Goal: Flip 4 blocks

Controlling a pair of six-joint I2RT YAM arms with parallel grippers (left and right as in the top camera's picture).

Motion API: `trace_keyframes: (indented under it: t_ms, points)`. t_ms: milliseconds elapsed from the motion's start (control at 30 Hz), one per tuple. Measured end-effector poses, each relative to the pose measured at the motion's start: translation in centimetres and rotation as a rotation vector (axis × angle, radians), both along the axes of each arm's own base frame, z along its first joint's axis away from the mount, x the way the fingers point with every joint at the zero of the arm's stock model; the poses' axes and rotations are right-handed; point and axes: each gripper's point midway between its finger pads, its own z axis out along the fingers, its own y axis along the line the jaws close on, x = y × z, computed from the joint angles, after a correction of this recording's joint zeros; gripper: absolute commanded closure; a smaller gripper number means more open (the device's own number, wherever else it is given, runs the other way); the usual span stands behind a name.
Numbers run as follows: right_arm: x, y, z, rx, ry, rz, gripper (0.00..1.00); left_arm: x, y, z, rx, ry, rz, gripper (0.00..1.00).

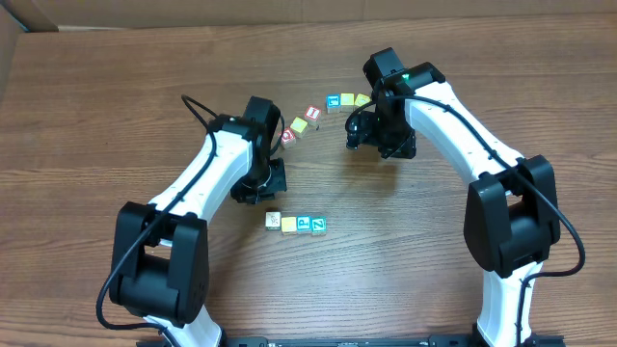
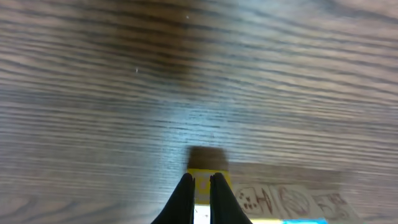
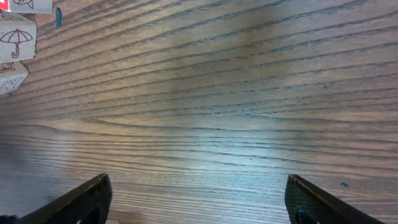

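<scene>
Four blocks lie in a row near the table's middle: a cream block (image 1: 273,221), a yellow block (image 1: 288,224), a blue block (image 1: 304,224) and a teal block (image 1: 318,225). My left gripper (image 1: 269,193) hovers just behind the row's left end. In the left wrist view this gripper (image 2: 202,178) is shut, its tips over a yellow block (image 2: 208,177), with engraved wooden faces (image 2: 267,199) to the right. My right gripper (image 1: 378,143) stands open over bare wood. The right wrist view shows that gripper (image 3: 199,199) with nothing between its fingers (image 3: 87,199).
An arc of other letter cubes runs across the far side, from a red cube (image 1: 287,136) past a red one (image 1: 311,114) to a yellow one (image 1: 333,101). Several of them show at the right wrist view's top left, one with an umbrella (image 3: 17,37).
</scene>
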Motion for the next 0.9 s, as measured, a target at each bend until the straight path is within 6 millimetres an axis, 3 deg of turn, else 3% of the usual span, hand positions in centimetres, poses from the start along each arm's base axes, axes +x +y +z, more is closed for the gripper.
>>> trace_keyframes:
  t_ms: [267,733,900]
  points:
    - [-0.1,0.0,0.0,-0.001,0.003,0.000,0.10,-1.6,0.4,-2.1,0.003,0.030,0.000,0.96]
    - [-0.1,0.0,0.0,-0.001,0.004,0.000,0.10,-2.7,-0.2,-2.1,-0.037,0.078,0.002,0.96]
    - [-0.4,-0.2,0.0,-0.007,0.016,0.000,0.11,-3.0,0.9,-2.0,0.005,0.093,0.013,0.96]
